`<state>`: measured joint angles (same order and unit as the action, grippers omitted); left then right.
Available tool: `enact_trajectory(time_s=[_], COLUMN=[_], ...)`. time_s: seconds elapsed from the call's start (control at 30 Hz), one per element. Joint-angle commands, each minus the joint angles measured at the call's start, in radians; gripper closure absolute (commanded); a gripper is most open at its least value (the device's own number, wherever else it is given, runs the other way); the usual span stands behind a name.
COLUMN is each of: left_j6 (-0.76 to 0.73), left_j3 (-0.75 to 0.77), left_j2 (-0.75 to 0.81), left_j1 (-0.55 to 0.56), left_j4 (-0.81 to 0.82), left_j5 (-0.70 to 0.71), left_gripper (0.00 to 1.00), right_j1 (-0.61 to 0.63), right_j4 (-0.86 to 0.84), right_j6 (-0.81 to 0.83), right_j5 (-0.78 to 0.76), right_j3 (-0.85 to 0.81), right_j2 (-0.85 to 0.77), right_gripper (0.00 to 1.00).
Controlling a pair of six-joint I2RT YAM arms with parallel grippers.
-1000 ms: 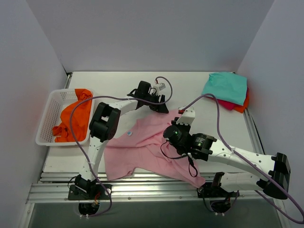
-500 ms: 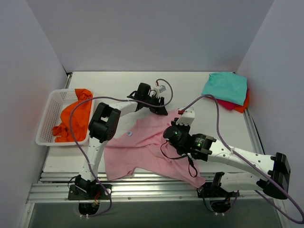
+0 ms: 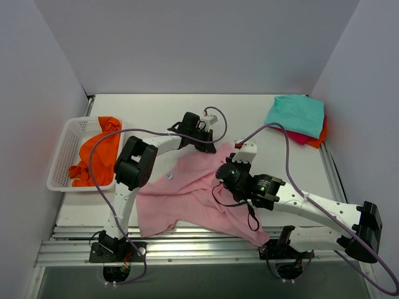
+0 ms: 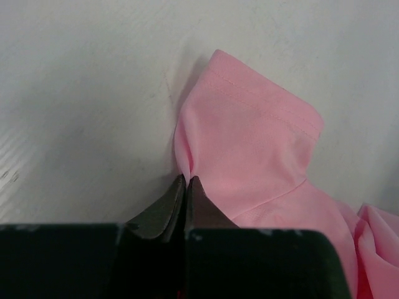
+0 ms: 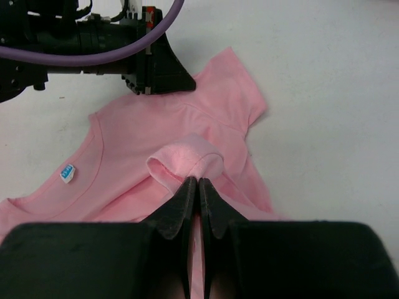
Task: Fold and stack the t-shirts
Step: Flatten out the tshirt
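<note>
A light pink t-shirt (image 3: 181, 193) lies spread and rumpled on the white table in front of the arms. My left gripper (image 3: 214, 146) is at the shirt's far sleeve and shut on that sleeve's edge (image 4: 249, 137); the wrist view shows the cloth puckered at the tips (image 4: 187, 177). My right gripper (image 3: 222, 169) is shut on a raised fold of the pink t-shirt (image 5: 184, 156), pinched between its tips (image 5: 198, 180). A folded teal t-shirt (image 3: 296, 113) lies on a red one (image 3: 310, 138) at the back right. The orange t-shirt (image 3: 100, 156) lies crumpled in the basket.
A white mesh basket (image 3: 63, 163) stands at the left edge of the table. Grey walls close in the back and both sides. A purple cable loops from each arm over the table's middle.
The left gripper has shut on the edge of the pink sleeve; it stood open a second ago. The right gripper has held its fold throughout.
</note>
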<state>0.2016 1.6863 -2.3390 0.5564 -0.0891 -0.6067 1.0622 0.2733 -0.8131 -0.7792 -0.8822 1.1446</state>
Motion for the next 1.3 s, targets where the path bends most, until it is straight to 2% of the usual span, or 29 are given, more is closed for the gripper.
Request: enact_trajectory(time_s=[0.0,0.1,0.2,0.27,0.3,0.43,0.53,0.63,0.73,0.9,0.97,1.03,1.13,1.17,1.2,1.27], left_j6=[0.012,0.022,0.022,0.01,0.009,-0.002,-0.013,-0.014,-0.024,-0.053,-0.097,-0.16,-0.252,-0.269,-0.295,-0.344], left_j3=[-0.08,-0.147,-0.214,-0.25,-0.257,-0.238,-0.229,-0.22,-0.218,-0.255,-0.292,-0.341,-0.376,-0.379,-0.385,-0.413], left_j2=[0.186,0.335,0.608,0.711,0.804,0.995,1.134,1.268,1.394,1.599,1.642,1.681,1.628,1.559,1.517,1.384], left_j1=[-0.001,0.0,0.017,0.043,0.053,0.126,0.207,0.291,0.368,0.404,0.404,0.404,0.402,0.402,0.402,0.387], left_j4=[-0.032,-0.047,-0.108,-0.15,-0.167,-0.273,-0.337,-0.385,-0.409,-0.336,-0.258,-0.201,-0.095,-0.077,-0.06,0.001], left_j5=[0.182,0.304,0.458,0.554,0.582,0.715,0.795,0.84,0.815,0.667,0.637,0.651,0.829,0.976,1.042,1.125], left_gripper=[0.98,0.98,0.98,0.98,0.98,0.98,0.98,0.98,0.98,0.98,0.98,0.98,0.98,0.98,0.98,0.98], right_j1=[-0.007,-0.004,0.002,0.005,0.01,0.041,0.062,0.061,0.047,-0.054,-0.138,-0.186,-0.197,-0.192,-0.192,-0.197], right_j4=[0.023,0.033,0.055,0.064,0.07,0.038,-0.029,-0.066,-0.106,-0.255,-0.287,-0.336,-0.384,-0.391,-0.394,-0.445], right_j6=[0.054,0.113,0.16,0.178,0.198,0.29,0.383,0.448,0.517,0.629,0.667,0.695,0.745,0.753,0.762,0.772], right_j5=[-0.064,-0.086,-0.11,-0.133,-0.137,-0.114,-0.025,0.047,0.113,0.354,0.391,0.355,0.173,0.138,0.109,0.025], right_j3=[-0.076,-0.15,-0.208,-0.24,-0.25,-0.293,-0.304,-0.316,-0.328,-0.319,-0.33,-0.339,-0.353,-0.362,-0.365,-0.345], right_j2=[-0.052,-0.1,-0.154,-0.192,-0.206,-0.299,-0.392,-0.48,-0.565,-0.684,-0.684,-0.637,-0.492,-0.447,-0.356,-0.274], right_gripper=[1.0,1.0,1.0,1.0,1.0,1.0,1.0,1.0,1.0,1.0,1.0,1.0,1.0,1.0,1.0,1.0])
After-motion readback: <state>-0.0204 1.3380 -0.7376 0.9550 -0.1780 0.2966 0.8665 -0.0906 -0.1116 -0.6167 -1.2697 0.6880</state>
